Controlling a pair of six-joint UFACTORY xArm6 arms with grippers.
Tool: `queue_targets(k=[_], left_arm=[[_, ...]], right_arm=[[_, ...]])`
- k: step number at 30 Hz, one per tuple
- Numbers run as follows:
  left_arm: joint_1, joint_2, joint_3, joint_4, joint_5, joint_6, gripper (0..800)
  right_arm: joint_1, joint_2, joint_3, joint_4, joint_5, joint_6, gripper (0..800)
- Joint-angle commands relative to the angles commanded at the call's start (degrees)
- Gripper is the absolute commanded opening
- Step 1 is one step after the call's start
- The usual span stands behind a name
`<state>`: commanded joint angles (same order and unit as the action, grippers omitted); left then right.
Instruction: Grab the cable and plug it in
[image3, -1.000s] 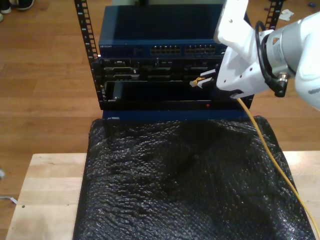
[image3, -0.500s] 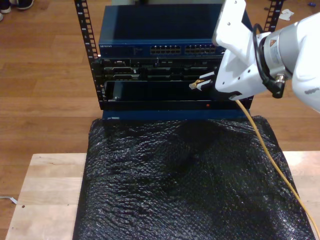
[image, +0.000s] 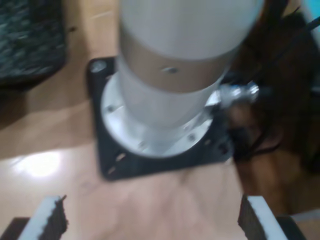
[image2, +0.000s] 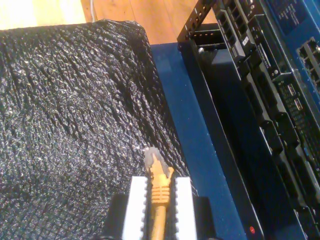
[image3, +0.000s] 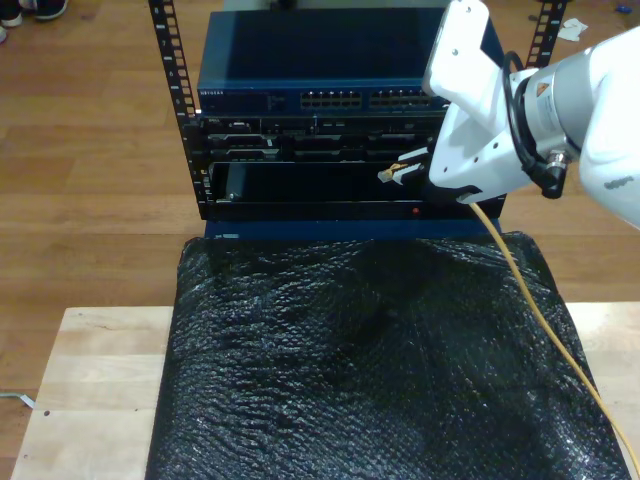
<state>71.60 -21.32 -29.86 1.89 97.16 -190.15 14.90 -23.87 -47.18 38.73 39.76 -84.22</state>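
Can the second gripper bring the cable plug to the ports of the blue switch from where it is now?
Probably yes. My second gripper holds the cable with its plug sticking out, and nothing stands between it and the switch.

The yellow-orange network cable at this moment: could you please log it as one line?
phase: carrying plug to rack | my second gripper: shut on yellow-orange network cable | clear plug: unplugged, in front of black equipment rack | my first gripper: open, holding nothing
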Motion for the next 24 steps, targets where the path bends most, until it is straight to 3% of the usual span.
queue_targets(k=[8,15,21,24], left_arm=[[1.49,-1.76,5.45,0.09,-4.66,0.00,799],[1.58,-6.33,10.81,1.32,-10.90,0.53,799],[4.84,-6.42,11.08,1.14,-11.96,3.16,799],[6.86,-6.51,11.43,1.32,-14.86,5.01,799]], right_arm=[[0.00,0.00,0.00,0.00,-0.09,-0.09,0],[-0.09,0.70,0.00,0.00,-0.09,-0.09,0],[-0.09,0.97,0.00,0.00,-0.09,-0.09,0],[-0.09,0.97,0.00,0.00,-0.09,-0.09,0]])
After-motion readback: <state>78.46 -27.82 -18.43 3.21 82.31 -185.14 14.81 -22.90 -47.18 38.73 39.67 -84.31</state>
